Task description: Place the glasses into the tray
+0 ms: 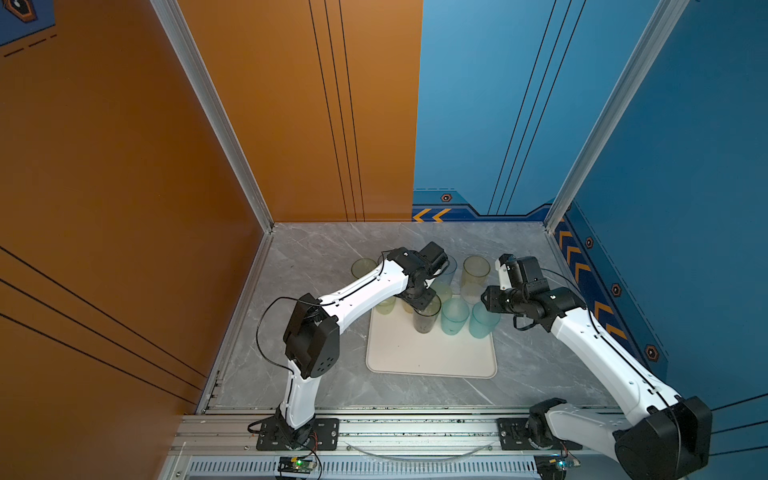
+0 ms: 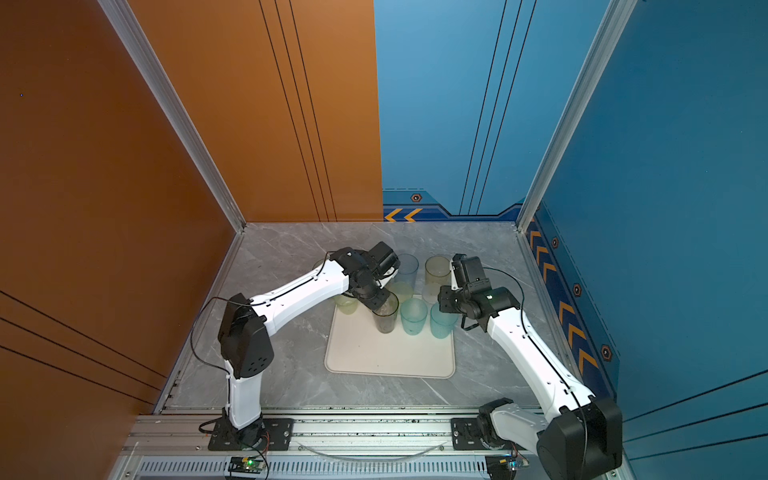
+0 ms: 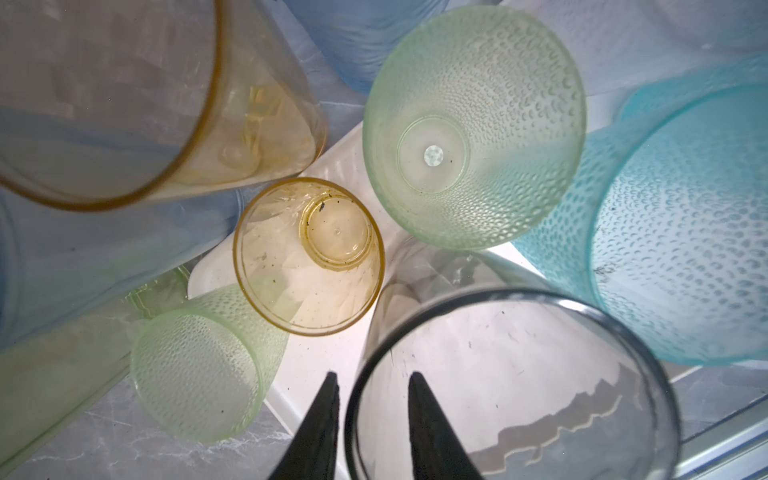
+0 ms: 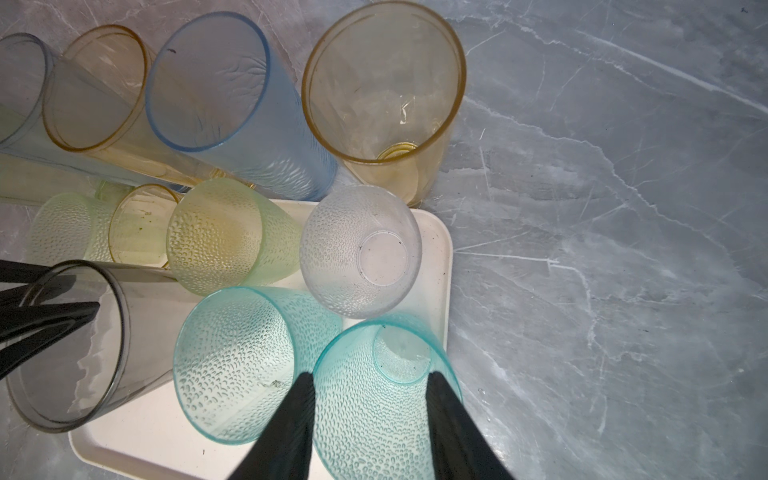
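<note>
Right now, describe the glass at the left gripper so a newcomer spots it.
Start at the cream-white tray on the grey marble table. On its far half, look under the left gripper. That tall smoky grey tumbler is the only dark, smooth-walled one, next to a dimpled teal tumbler.

Translucent plastic glasses [image 4: 237,361], several dimple-textured, others smooth; matt cream plastic tray [image 1: 428,353]; glossy grey marble-look desk [image 1: 540,365].

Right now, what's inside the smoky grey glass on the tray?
One finger of the left gripper reaches inside the smoky grey glass; the other sits outside its rim. Otherwise it looks empty, with the tray showing through. Whatever lies behind that finger is hidden.
</note>
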Tool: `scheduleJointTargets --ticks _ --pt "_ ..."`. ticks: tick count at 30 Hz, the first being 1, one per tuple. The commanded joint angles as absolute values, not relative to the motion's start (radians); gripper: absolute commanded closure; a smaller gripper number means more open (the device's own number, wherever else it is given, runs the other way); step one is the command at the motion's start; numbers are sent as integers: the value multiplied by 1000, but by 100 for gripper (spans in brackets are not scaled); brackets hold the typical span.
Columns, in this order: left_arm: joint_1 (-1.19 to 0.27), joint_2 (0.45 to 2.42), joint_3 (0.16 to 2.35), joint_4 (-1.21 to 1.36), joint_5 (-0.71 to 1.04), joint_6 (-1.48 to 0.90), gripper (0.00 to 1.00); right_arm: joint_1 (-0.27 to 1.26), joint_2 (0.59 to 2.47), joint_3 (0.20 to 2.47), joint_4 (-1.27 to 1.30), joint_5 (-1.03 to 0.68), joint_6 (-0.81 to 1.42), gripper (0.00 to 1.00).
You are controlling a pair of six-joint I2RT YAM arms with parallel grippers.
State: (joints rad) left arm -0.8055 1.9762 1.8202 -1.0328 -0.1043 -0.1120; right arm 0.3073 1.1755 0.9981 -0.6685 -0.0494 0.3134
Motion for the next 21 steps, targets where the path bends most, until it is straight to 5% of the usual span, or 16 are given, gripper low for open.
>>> scheduleJointTargets --ticks 1,14,21 --pt "-815 1957 1856 -1056 -130 -105 69 301 1174 996 -666 -53 310 57" --pt "-799 1848 1818 -1003 -144 -102 69 299 1172 995 -665 -52 311 57" --pt "-795 1626 1630 -801 -186 -111 73 279 1157 1008 -665 -14 305 57"
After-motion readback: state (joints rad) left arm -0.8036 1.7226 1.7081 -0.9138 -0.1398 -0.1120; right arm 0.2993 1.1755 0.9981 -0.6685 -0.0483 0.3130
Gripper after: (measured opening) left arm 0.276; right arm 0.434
